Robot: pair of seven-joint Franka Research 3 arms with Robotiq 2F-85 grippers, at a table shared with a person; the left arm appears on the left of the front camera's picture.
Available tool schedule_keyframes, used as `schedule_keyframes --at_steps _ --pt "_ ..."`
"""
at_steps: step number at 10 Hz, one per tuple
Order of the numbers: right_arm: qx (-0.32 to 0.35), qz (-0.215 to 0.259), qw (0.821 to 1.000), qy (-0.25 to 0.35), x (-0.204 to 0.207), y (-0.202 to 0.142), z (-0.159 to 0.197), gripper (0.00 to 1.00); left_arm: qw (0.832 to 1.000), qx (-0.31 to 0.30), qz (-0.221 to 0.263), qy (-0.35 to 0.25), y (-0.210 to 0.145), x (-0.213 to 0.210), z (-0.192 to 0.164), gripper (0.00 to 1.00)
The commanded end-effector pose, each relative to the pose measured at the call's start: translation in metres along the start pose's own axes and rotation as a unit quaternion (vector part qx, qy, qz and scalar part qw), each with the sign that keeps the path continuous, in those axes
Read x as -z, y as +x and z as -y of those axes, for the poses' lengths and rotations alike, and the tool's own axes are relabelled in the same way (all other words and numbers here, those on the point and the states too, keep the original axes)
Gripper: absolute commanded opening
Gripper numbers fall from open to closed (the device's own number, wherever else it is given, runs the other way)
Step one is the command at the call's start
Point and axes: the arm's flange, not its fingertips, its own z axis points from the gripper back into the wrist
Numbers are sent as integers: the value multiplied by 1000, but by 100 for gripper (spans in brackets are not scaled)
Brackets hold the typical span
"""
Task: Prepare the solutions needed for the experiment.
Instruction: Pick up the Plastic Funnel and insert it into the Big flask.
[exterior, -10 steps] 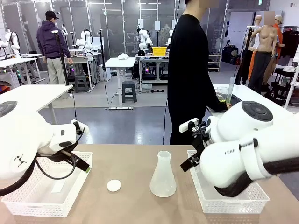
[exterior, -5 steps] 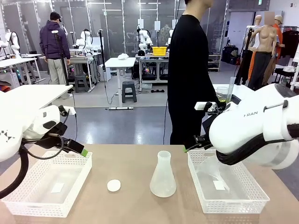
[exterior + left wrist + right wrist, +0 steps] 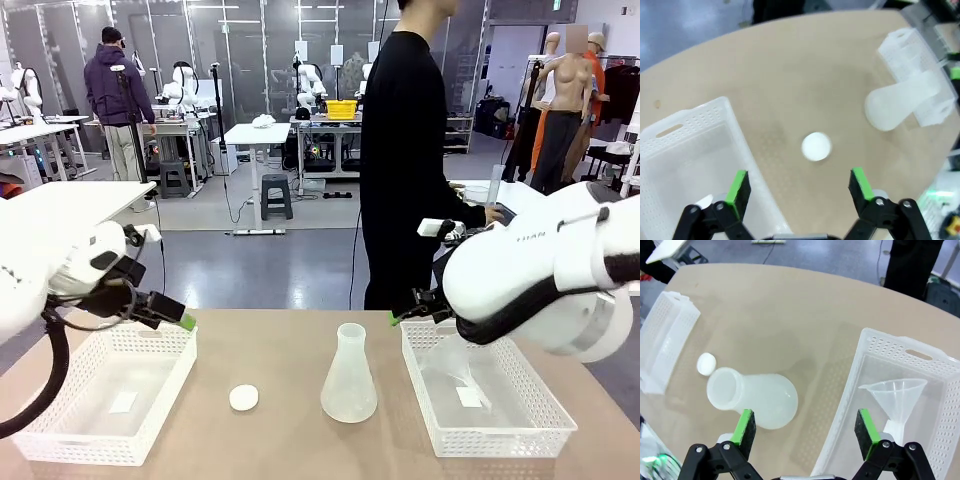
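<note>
Left hand (image 3: 799, 186) open over the left basket (image 3: 60, 440), flask (image 3: 349, 375) upright mid-tabletop (image 3: 300, 440) with neck straight up, right hand (image 3: 805, 427) open, its wrist view revealing a funnel (image 3: 895, 392) in the right basket (image 3: 840, 405); whether the far beaker (image 3: 477, 193) holds solutions, cannot tell.

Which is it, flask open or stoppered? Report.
Open. The flask stands upright with a bare mouth; the stopper lies apart on the table.

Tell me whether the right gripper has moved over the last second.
Yes. In the front view the right gripper has risen: its tip was partway down the flask and is now level with the flask's mouth.
</note>
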Motion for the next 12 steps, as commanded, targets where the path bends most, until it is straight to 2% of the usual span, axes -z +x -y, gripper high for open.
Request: schedule_keyframes --at_steps 1,3,4,6,8,9,10,12 --pt "72 32 996 32 14 11 20 100 993 -55 56 -83 9 11 -47 100" --pt "115 47 990 70 11 12 34 100 983 -94 70 -141 7 20 -76 100" --pt "76 16 997 23 -4 11 15 100 994 -69 39 -70 5 -12 -33 100" --pt "76 16 997 23 -4 11 15 100 994 -69 39 -70 5 -12 -33 100" --pt "123 22 991 43 5 19 26 100 985 -80 68 -138 7 8 -62 100" --pt "149 21 985 84 12 25 36 100 977 -90 83 -176 10 20 -77 100" --pt "163 24 979 118 16 28 48 100 974 -81 114 -177 12 29 -88 100" --pt "177 25 968 178 22 33 61 100 956 -64 172 -229 22 41 -104 100"
